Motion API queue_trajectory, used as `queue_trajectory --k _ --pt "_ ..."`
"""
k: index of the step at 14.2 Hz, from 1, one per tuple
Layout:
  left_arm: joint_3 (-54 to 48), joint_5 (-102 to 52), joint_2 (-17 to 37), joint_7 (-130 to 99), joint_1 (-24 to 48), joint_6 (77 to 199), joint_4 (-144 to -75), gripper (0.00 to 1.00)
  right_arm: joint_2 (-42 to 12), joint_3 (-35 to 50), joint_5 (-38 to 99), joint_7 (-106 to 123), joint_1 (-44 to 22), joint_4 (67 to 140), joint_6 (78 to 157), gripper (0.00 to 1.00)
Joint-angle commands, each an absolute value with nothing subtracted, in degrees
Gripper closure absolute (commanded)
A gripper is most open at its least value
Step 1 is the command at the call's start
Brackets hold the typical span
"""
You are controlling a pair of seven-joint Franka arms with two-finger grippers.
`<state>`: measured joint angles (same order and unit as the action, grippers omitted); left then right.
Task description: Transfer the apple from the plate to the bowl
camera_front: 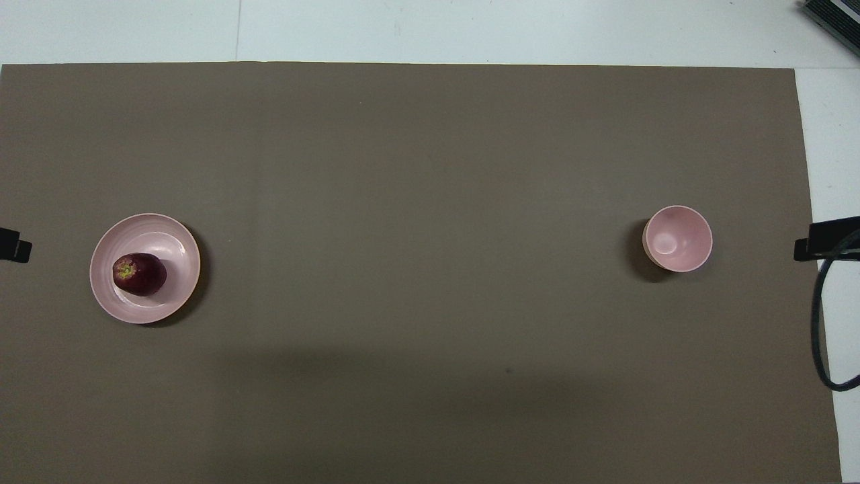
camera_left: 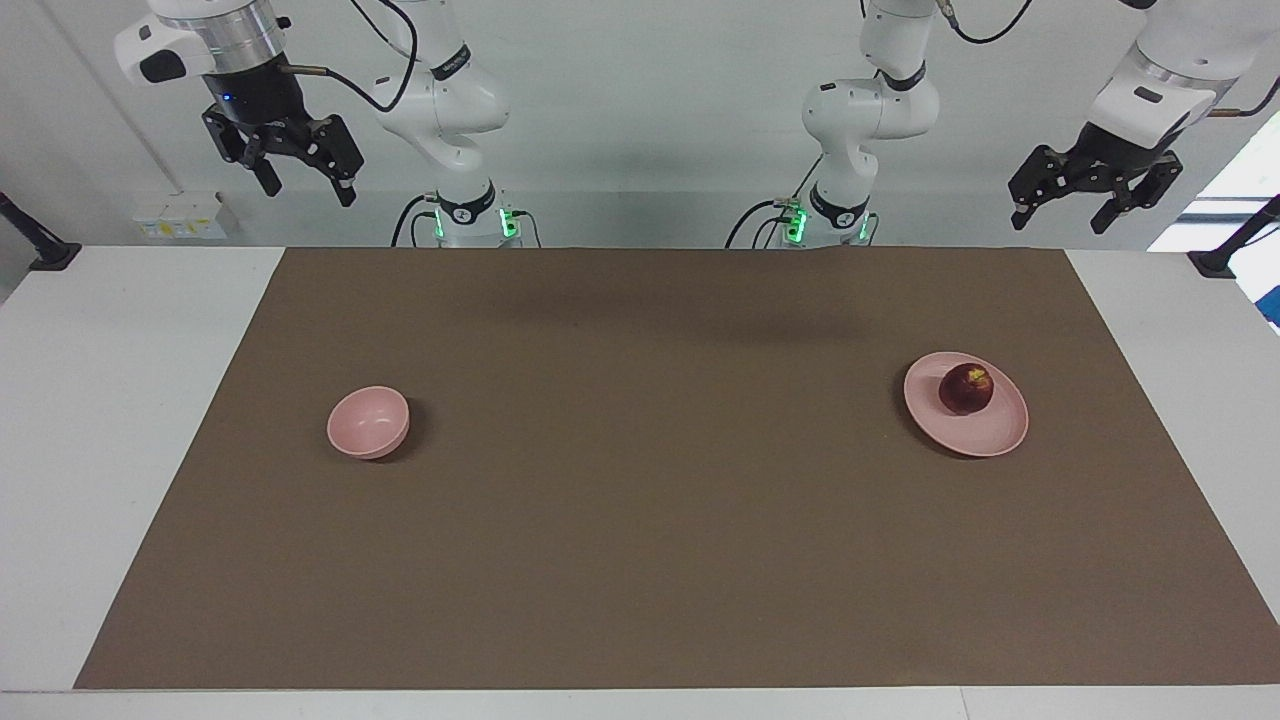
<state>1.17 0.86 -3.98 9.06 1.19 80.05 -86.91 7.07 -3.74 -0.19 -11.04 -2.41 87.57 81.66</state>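
Observation:
The dark red apple [camera_left: 965, 389] [camera_front: 139, 274] lies on the wide pink plate [camera_left: 985, 435] [camera_front: 171, 242], toward the left arm's end of the brown mat. The small deep pink bowl [camera_left: 368, 423] [camera_front: 677, 238] stands empty toward the right arm's end. My left gripper [camera_left: 1058, 222] hangs open high at the plate's end of the table, well above and apart from the plate. My right gripper [camera_left: 308, 192] hangs open and high at the other end, about level with the bowl from front to back but apart from it. Neither gripper holds anything.
A brown mat [camera_left: 640, 560] [camera_front: 416, 168] covers most of the white table. Black clamp stands [camera_left: 45, 255] [camera_left: 1215, 262] sit at the table's two ends near the robots. A black cable [camera_front: 820, 336] loops at the right arm's end.

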Motion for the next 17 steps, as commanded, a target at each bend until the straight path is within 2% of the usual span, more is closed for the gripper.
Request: queue_trajectory --k 1,7,13,17 --pt "1.5 0.5 -6.5 9.2 1.8 81.6 -90.9 0.00 7.6 -3.4 -0.3 -9.6 -1.8 88.1 81.2 0.00" --pt "1.5 0.5 -8.2 9.3 1.8 87.8 -97.7 0.00 7.6 -3.4 -0.3 -9.6 -1.8 88.1 81.2 0.00" --pt "2.0 0.5 -8.5 9.4 0.7 104.5 -111.5 0.00 7.6 -3.5 -0.3 -9.5 -1.8 88.1 81.2 0.00" --pt "2.1 0.5 -6.9 11.5 -1.6 116.6 -118.6 0.00 7.7 -3.8 -1.3 -9.0 -1.5 87.8 81.4 0.00"
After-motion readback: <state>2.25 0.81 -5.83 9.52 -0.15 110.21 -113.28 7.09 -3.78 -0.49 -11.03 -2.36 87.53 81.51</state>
